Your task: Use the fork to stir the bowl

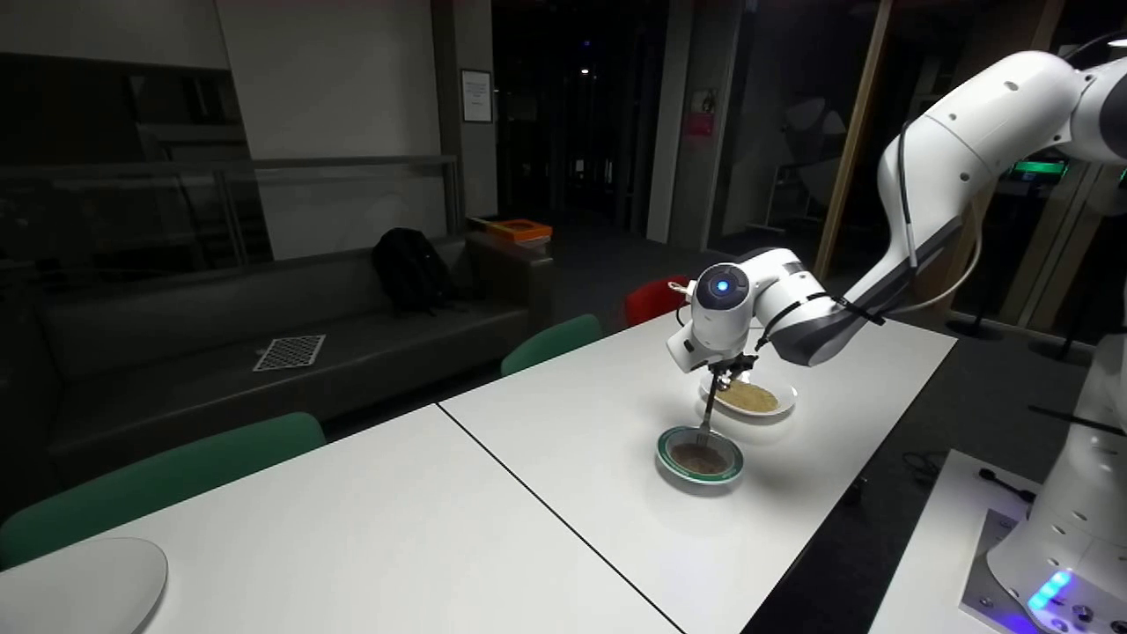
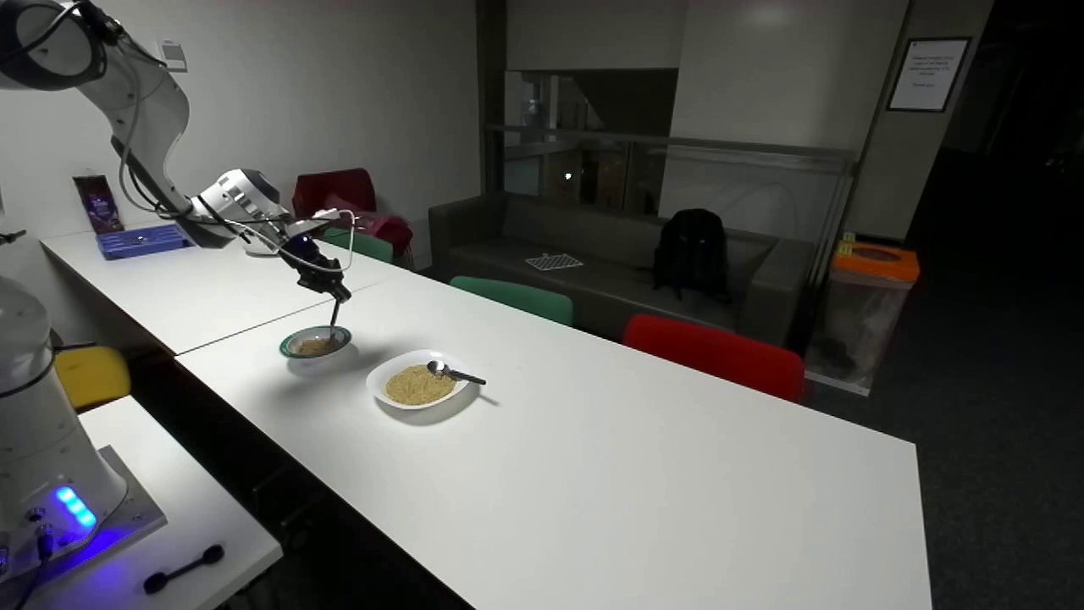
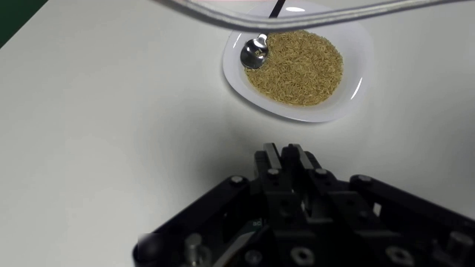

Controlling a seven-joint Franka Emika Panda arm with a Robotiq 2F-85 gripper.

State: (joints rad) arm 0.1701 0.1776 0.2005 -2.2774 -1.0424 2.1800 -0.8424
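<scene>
Fork is in my gripper right now, handle up, tines down, leaning a bit off upright. My fingers are pinching the handle, and in the wrist view something dark sits squeezed between the tips.

Those tines reach down inside the bowl, the green-rimmed guy sitting on the white table. In an exterior view they're over by its inner wall, but whether they're actually touching the brownish stuff in there, I honestly can't tell. My own linkage hides nearly all of the bowl from the wrist cam, so that angle doesn't settle it.

Near the bowl, and apart from it, there's a white dish with a bed of tan grains. A spoon lies in that: shiny head on the grains with a few bits in it, black handle sticking out over the rim.

Also got a pale cable looping across the top of my wrist view. Beyond the table: a dark sofa with a black backpack on it, plus a red chair and a green chair right by the edge.
</scene>
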